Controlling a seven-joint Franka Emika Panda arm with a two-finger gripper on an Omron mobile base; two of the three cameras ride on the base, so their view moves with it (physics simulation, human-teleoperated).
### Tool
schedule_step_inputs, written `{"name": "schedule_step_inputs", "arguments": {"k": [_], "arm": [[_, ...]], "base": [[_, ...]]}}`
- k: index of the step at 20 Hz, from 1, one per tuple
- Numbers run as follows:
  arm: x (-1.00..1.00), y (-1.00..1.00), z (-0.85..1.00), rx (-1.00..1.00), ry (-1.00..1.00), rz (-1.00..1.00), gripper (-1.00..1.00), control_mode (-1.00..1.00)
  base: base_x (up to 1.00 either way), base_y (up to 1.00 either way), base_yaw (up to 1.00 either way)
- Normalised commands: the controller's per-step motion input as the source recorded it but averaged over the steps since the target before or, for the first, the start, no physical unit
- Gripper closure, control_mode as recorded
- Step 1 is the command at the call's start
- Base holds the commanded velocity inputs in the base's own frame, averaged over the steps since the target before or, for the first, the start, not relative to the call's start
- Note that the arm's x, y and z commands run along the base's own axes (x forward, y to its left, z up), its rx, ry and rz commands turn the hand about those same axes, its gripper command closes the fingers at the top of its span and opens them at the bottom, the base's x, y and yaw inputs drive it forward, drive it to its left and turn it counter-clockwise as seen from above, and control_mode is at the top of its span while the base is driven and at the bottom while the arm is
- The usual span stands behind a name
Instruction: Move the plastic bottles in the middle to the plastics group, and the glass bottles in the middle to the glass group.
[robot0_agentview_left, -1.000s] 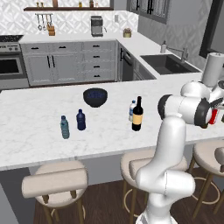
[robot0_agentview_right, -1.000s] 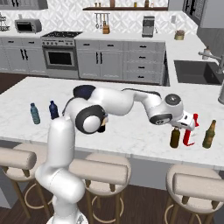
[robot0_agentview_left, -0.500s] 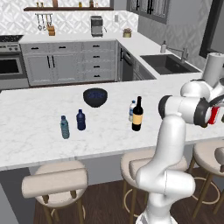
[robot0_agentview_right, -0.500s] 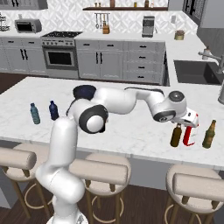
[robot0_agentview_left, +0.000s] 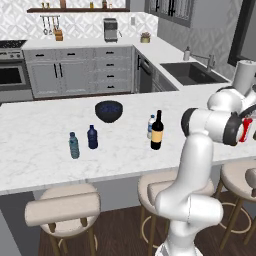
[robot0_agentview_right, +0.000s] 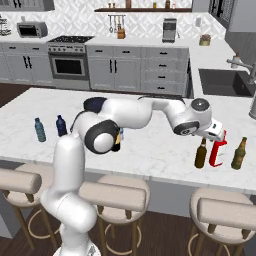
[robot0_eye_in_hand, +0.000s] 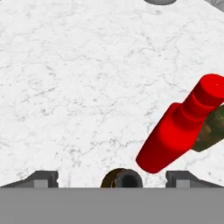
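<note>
1. Brown glass: we see a brown bottle (robot0_agentview_right: 200, 153) upright on the marble counter (robot0_agentview_right: 150, 150), just beside the red bottle (robot0_agentview_right: 218, 149).
2. Our gripper (robot0_eye_in_hand: 112, 178) hangs above its mouth, fingers spread wide, holding nothing.
3. The wine bottle (robot0_agentview_left: 157, 131) and water bottle (robot0_agentview_left: 150, 127) stand mid-counter.

I can't read any lettering, brand or number from here. The wine bottle (robot0_agentview_left: 157, 131) on the counter (robot0_agentview_left: 45, 150) carries a tan label, but it looks blank, or perhaps just too small to make out. The water bottle (robot0_agentview_left: 151, 126) behind it has a bluish label, equally unreadable.
</note>
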Motion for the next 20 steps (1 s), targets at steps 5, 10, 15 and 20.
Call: {"name": "schedule_step_inputs", "arguments": {"k": [5,10,15,20], "arm": [[-0.27,0.46,0.45,0.0,-0.01,0.01,-1.0,-1.0],[-0.49,0.78,0.19,-0.11,-0.01,0.22,-1.0,-1.0],[-0.2,1.0,0.11,-0.05,0.0,0.28,-1.0,-1.0],[-0.03,1.0,0.26,0.0,0.01,0.2,-1.0,-1.0]], "base": [[0.0,0.0,0.0],[0.0,0.0,0.0],[0.0,0.0,0.0],[0.0,0.0,0.0]]}}
